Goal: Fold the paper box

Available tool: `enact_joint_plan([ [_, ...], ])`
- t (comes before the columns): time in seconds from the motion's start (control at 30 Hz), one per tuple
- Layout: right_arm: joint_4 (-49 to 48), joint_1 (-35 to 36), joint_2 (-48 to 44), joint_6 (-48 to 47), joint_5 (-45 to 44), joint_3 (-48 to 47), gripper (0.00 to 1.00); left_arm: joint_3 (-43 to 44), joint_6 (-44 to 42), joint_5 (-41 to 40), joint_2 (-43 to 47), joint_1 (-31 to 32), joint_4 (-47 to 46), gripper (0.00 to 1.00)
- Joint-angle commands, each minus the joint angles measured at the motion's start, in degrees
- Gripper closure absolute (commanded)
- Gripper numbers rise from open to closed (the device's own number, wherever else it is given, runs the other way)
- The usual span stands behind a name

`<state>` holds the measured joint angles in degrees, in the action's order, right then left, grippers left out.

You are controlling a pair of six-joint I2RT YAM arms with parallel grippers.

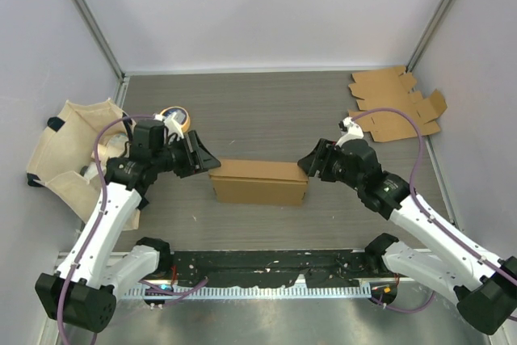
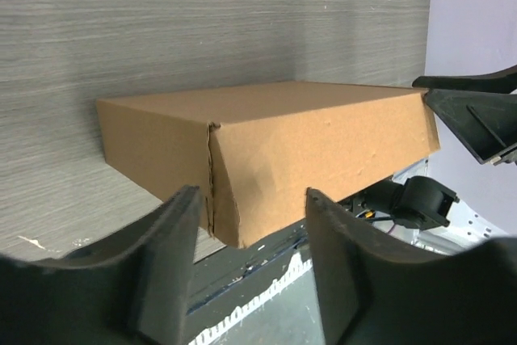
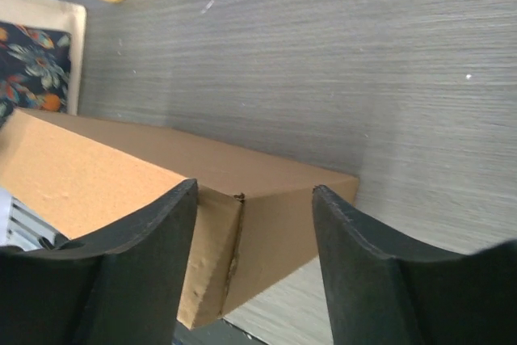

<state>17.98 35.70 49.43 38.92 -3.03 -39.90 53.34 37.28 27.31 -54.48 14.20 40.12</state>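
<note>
Both ends of the paper box (image 1: 258, 182) are flanked by the open left gripper (image 1: 203, 156) and right gripper (image 1: 308, 163); skewing under uneven pushing is risked.

Pale lilac walls (image 1: 258, 6) enclose a grey wood-grain table (image 1: 266, 111) on three sides.
</note>
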Motion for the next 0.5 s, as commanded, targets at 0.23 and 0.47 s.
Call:
enact_joint_plan([
  [0.23, 7.26, -1.78, -6.62, 0.37, 11.19, -1.33, 0.33, 4.58, -2.91, -1.3, -0.98, -0.48, 2.07, 0.33],
  [0.47, 2.5, -2.92, -6.9, 2.13, 12.96, 2.72, 0.43, 1.68, -1.77, 1.07, -1.69, -1.1, 0.75, 0.53],
])
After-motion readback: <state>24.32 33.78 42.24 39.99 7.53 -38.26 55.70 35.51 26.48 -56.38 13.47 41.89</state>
